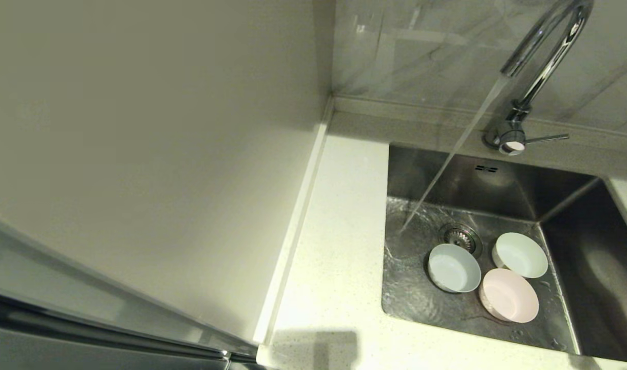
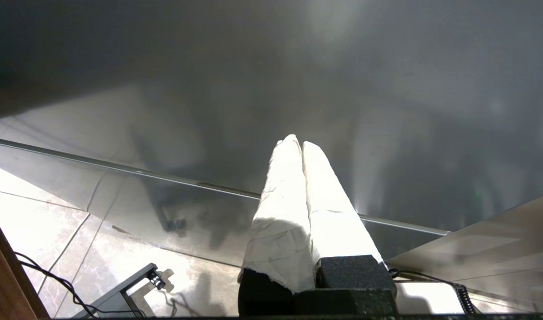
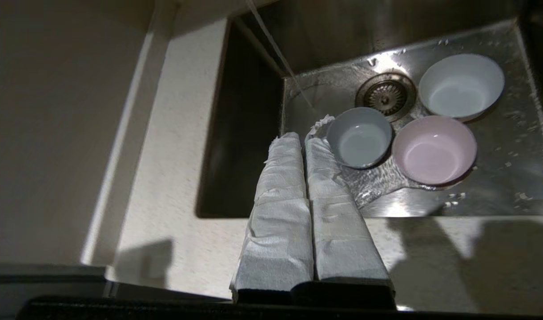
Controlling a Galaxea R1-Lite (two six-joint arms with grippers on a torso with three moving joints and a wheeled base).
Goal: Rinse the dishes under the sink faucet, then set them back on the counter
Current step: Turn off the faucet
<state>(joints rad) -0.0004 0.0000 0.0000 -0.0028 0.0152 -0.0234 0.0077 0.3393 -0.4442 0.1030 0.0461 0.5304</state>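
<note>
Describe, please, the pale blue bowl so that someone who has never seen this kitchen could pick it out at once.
Look into the steel sink, where water runs from the chrome faucet. Three small bowls sit round the drain strainer. The pale blue bowl lies nearest the stream, with the whitish-green bowl and the pink bowl on its far side.

Sink [image 1: 575, 246] left side open; bowls [image 1: 454, 268] cluster by drain; water stream [image 1: 447, 164] crosses left side.

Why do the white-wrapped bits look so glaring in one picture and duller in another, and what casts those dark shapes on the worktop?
Left wrist view: strong light washes out the shut left gripper. Right wrist view: dimmer light, so the shut right gripper looks grey. Head view: a blocky shadow falls on the off-white speckled counter; what casts it is out of frame.
</note>
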